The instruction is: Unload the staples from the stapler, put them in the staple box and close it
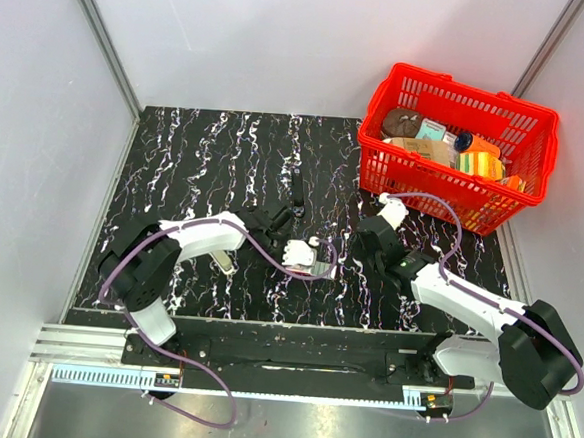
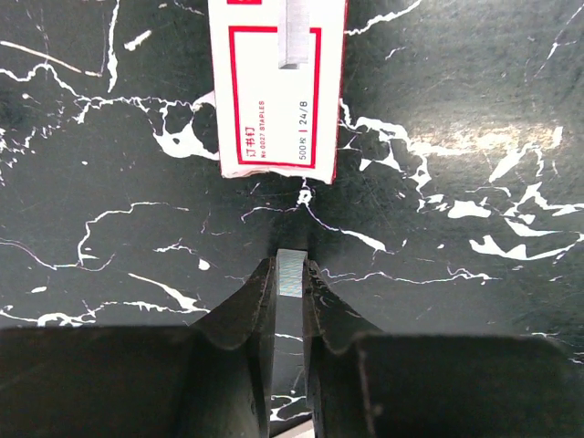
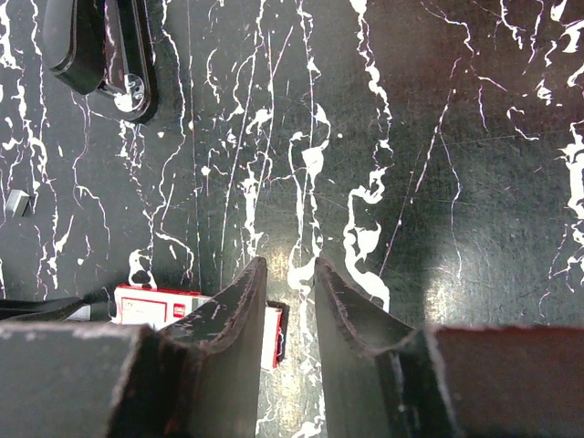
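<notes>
The staples (image 2: 290,274), a short grey strip, are being held end-on between the shut jaws of the left gripper (image 2: 290,269), low over the bench (image 1: 206,153). Just ahead of these jaws a red-and-white box (image 2: 274,109) is lying flat, carrying a second grey strip (image 2: 297,32) on its upper face. The stapler (image 3: 96,50) is lying on the bench beyond the box, near the middle, untouched by either gripper; the right wrist view is showing it at the upper left, apparently hinged open. The left arm is reaching from its near-left base rightward, its white link running nearly level across the near part of the bench. The right arm is reaching from the near-right base forward and to the left, so that both wrists are meeting near the centre. The right gripper (image 3: 283,269) is hovering with its jaws only narrowly parted and holding nothing, the box edge showing just to their left. Open marble is showing ahead of the right jaws and across the far left of the bench. Grey panels are enclosing the bench on three sides, and a red basket (image 1: 435,184) of goods is occupying the far right corner.
</notes>
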You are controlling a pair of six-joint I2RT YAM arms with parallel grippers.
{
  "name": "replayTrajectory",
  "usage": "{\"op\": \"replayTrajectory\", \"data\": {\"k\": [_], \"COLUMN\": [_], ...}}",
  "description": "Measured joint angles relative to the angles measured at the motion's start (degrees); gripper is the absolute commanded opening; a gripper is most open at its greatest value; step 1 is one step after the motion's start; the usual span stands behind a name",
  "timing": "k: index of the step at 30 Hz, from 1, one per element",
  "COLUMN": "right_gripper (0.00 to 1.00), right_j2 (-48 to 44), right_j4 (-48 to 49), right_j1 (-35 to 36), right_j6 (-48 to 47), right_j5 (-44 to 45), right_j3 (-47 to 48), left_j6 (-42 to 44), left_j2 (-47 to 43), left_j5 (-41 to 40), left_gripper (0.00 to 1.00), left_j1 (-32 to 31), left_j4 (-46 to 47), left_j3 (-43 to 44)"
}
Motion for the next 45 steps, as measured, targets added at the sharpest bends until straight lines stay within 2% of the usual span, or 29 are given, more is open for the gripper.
{"op": "replayTrajectory", "data": {"k": [5, 10, 15, 18, 20, 22, 27, 30, 34, 45], "right_gripper": [0.4, 0.45, 0.47, 0.48, 0.49, 0.51, 0.54, 0.54, 0.53, 0.48], "right_j2": [0.0, -0.59, -4.42, -6.27, -7.32, -8.44, -9.33, -9.31, -8.28, -4.92], "right_j4": [-0.48, -2.51, -2.43, -0.74, 0.66, 2.19, 7.17, 10.93, 16.74, 27.39], "right_j1": [0.0, 0.0, 0.0, 0.0, 0.0, 0.0, 0.0, 0.0, -0.02, -0.02], "right_j6": [-0.04, -0.59, -0.7, -0.63, -0.35, 0.35, 2.97, 4.96, 7.19, 8.35], "right_j5": [-0.83, -1.36, -4.35, -7.85, -9.92, -11.89, -17.18, -20.74, -24.98, -31.69], "right_j3": [0.35, 4.61, 10.01, 12.44, 13.2, 13.35, 13.64, 13.7, 13.9, 13.97], "left_j6": [-5.57, -15.96, -30.27, -45.64, -61.0, -79.78, -112.65, -122.86, -128.43, -128.08], "left_j2": [1.03, 0.26, -4.35, -8.02, -9.97, -10.05, -7.52, -7.61, -9.18, -12.81], "left_j5": [2.8, 13.99, 27.12, 37.16, 42.86, 47.39, 49.94, 50.16, 50.01, 49.0], "left_gripper": [0.0, 0.0, 0.0, 0.0, 0.0, 0.0, 0.02, 0.02, 0.04, 0.06], "left_j1": [1.05, 7.28, 13.62, 17.2, 19.54, 22.05, 24.02, 23.74, 23.52, 22.84], "left_j4": [-6.69, -10.93, -7.04, 3.15, 16.61, 34.82, 67.08, 77.88, 83.76, 81.37], "left_j3": [5.49, 19.93, 28.04, 26.1, 21.16, 15.43, 7.89, 6.08, 3.93, 0.81]}}
